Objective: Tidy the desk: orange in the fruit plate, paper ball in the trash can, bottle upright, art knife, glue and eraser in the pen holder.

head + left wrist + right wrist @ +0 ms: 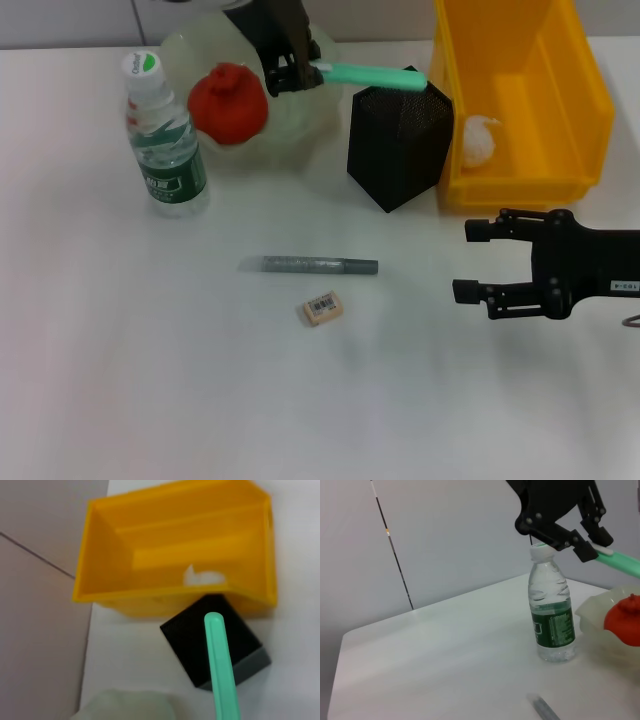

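orange [228, 102] in plate [300, 118], ball [476, 140] binned, bottle [162, 140] upright. left gripper [290, 72] holds green stick [372, 76] over holder [398, 145]; beside it, right gripper [474, 262] wide; knife [310, 265], eraser [322, 308] remain.

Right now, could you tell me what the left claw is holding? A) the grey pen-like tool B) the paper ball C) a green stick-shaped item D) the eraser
C: the left claw grips a green stick above the pen holder.
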Action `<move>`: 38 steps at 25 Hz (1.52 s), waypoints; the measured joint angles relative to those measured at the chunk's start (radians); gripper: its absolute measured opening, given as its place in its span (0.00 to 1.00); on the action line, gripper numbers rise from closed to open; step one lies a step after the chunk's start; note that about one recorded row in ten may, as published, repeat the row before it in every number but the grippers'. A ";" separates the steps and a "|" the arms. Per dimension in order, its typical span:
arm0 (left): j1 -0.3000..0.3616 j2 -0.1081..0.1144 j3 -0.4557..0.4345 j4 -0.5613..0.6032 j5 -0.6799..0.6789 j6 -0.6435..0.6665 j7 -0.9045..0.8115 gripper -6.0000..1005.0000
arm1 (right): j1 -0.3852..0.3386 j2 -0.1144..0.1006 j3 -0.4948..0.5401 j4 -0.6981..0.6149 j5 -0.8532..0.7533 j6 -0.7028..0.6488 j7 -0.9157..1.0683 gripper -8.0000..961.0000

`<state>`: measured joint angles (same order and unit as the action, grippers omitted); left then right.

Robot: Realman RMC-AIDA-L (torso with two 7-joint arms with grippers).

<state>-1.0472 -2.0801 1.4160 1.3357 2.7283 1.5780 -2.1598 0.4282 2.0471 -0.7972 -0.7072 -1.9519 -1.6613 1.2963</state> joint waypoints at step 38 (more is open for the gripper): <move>-0.092 0.000 0.406 -0.133 0.140 -0.165 -0.049 0.34 | 0.021 0.027 0.001 0.004 0.017 0.000 -0.016 0.86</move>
<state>-1.1389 -2.0799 1.8216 1.2028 2.8686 1.4132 -2.2084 0.4496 2.0739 -0.7961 -0.7035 -1.9354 -1.6612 1.2807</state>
